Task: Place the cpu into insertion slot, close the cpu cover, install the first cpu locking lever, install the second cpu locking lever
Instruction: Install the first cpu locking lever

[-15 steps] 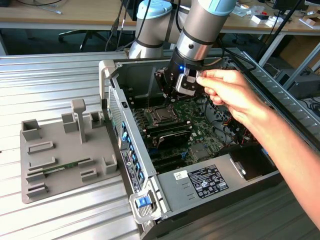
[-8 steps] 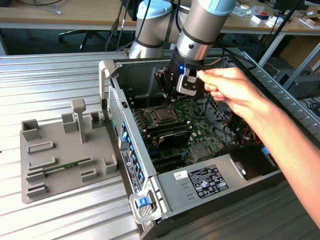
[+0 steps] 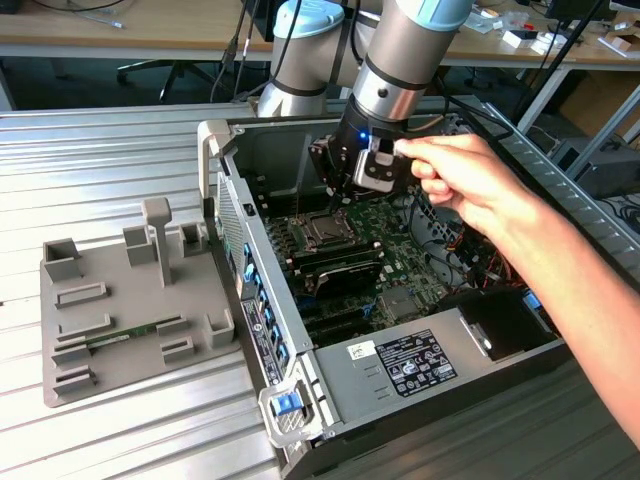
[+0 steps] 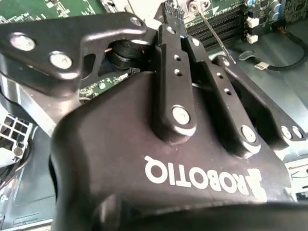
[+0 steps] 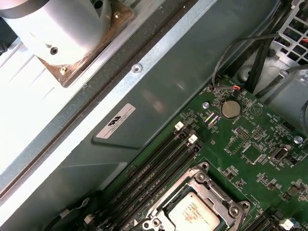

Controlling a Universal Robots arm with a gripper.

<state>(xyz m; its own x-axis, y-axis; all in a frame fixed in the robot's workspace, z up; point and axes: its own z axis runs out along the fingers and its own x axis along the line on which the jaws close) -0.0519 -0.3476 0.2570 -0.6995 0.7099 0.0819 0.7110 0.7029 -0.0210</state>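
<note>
The cpu (image 5: 192, 215) is sitting silver top up in the insertion slot (image 3: 308, 232). As far as the first wrist view tells, the cpu cover (image 5: 217, 193) is lying flat around it, so placing and closing are looking done and the work is standing at the first locking lever. A thin metal rod (image 4: 212, 30), likely that lever, is rising just beside the gripper (image 4: 179, 30) in the second wrist view. By my judgement, that step is calling for a steady push down and a tuck under the catch, without scraping the board. The fingers (image 4: 169, 72) are looking clenched together, gripping nothing I can make out. In the exterior view the gripper is hanging just above the slot, at about 1 o'clock from it, pointing down into the computer case (image 3: 225, 190). A person's hand (image 3: 470, 185) is reaching in from 3 o'clock and clasping the wrist. Beyond, the arm (image 3: 400, 60) is rising steeply toward 12 o'clock.
</note>
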